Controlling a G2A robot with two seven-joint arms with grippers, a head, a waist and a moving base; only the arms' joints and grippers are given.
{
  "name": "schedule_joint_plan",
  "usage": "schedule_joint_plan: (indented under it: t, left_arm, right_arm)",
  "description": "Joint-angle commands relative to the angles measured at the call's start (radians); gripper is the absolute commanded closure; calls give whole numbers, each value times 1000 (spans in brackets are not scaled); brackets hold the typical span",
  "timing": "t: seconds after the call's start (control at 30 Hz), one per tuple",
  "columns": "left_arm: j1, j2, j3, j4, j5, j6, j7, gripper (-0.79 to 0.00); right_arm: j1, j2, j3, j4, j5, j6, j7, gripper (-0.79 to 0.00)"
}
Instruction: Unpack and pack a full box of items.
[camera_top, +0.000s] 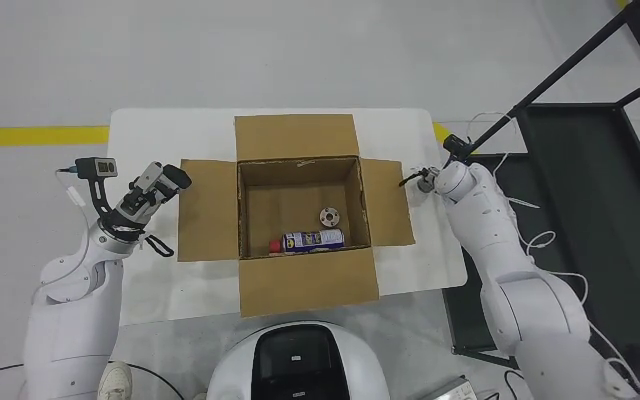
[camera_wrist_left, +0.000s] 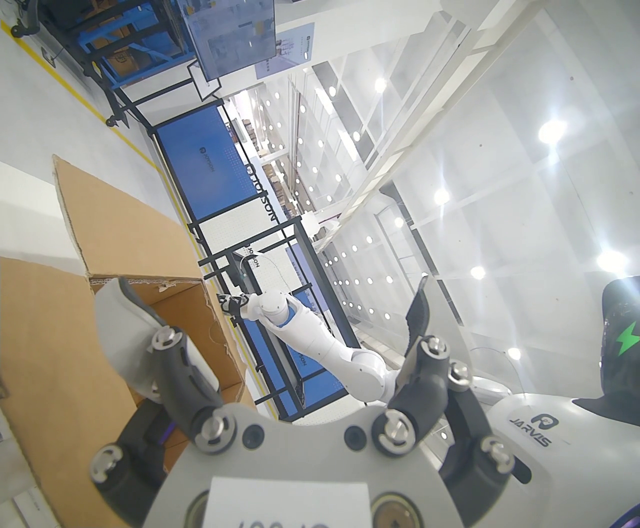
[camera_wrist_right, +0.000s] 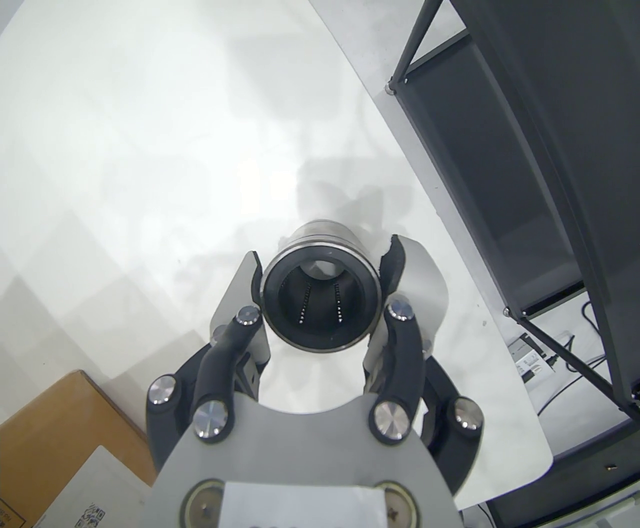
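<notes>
An open cardboard box (camera_top: 300, 150) stands mid-table with all its flaps folded out. Inside lie a blue and yellow spray can (camera_top: 312, 240) and a small round flanged part (camera_top: 329, 215). My right gripper (camera_wrist_right: 322, 272) is past the box's right flap, low over the white table (camera_wrist_right: 150, 150), opening around a metal cylindrical bearing (camera_wrist_right: 320, 305) with a hollow black bore. In the top view that gripper (camera_top: 420, 181) is near the table's right edge. My left gripper (camera_wrist_left: 270, 310) stays open and holds nothing, tilted upward beside the box's left flap (camera_wrist_left: 125, 240); from above it (camera_top: 168, 180) is left of the box.
A black metal rack (camera_top: 570, 200) stands just off the table's right edge, close to my right arm. Bare white table lies left of the box and between the right flap and the rack (camera_wrist_right: 500, 150). A yellow floor line (camera_top: 50, 134) runs behind.
</notes>
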Motion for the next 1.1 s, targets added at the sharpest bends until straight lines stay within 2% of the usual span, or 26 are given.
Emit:
schedule_joint_plan:
  t: [0.0, 0.17, 0.3, 0.43, 0.57, 0.7, 0.8, 0.93, 1.07]
  left_arm:
    - [0, 0, 0, 0, 0, 0, 0, -785]
    - [0, 0, 0, 0, 0, 0, 0, -785]
    - [0, 0, 0, 0, 0, 0, 0, -785]
    - [0, 0, 0, 0, 0, 0, 0, -785]
    - [0, 0, 0, 0, 0, 0, 0, -785]
    - [0, 0, 0, 0, 0, 0, 0, -785]
    - [0, 0, 0, 0, 0, 0, 0, -785]
    - [0, 0, 0, 0, 0, 0, 0, -785]
    - [0, 0, 0, 0, 0, 0, 0, -785]
  right_arm:
    - [-7, 3, 8, -15, 5, -3, -15, -785]
    - [-53, 19, 45, -110, 13, 9, -43, -785]
    - [-125, 38, 97, -261, 15, 46, -61, -785]
    - [-241, 58, 171, -505, 18, 91, -69, -785]
    - [-391, 72, 242, -822, 30, 124, -46, -785]
    - [-538, 84, 263, -1111, -12, 75, 33, -785]
    - [-621, 91, 248, -1266, -75, 11, 97, -785]
    - [-694, 98, 205, -1408, -161, -72, 161, -785]
    - [-747, 105, 157, -1494, -239, -160, 220, -785]
